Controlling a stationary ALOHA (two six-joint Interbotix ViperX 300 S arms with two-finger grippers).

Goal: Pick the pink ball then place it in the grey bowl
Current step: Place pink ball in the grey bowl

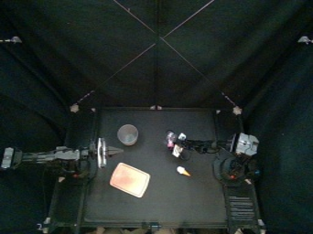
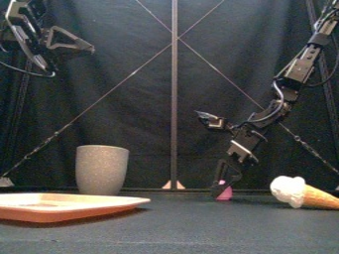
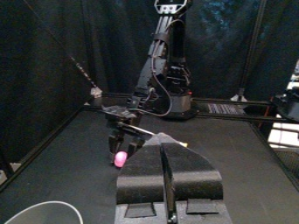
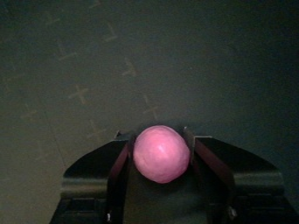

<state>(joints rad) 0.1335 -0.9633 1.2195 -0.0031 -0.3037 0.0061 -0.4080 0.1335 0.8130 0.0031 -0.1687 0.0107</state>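
Note:
The pink ball (image 4: 162, 154) sits between the two jaws of my right gripper (image 4: 162, 138), which is shut on it. In the front view the right gripper (image 2: 225, 183) points down right of centre, with the pink ball (image 2: 224, 193) low over the table. The grey speckled cup (image 2: 102, 169) stands upright to the left of it, also seen as the grey cup (image 1: 128, 135) near the back middle. My left gripper (image 3: 167, 147) rests shut and empty, raised at the table's left side (image 1: 76, 155), and its view shows the ball (image 3: 121, 158) in the other gripper.
A flat pink tray (image 1: 130, 180) lies at the front left of the middle. A toy ice-cream cone (image 2: 302, 191) lies on its side at the right, in front of the right gripper. The right arm (image 2: 294, 69) slopes down from the upper right.

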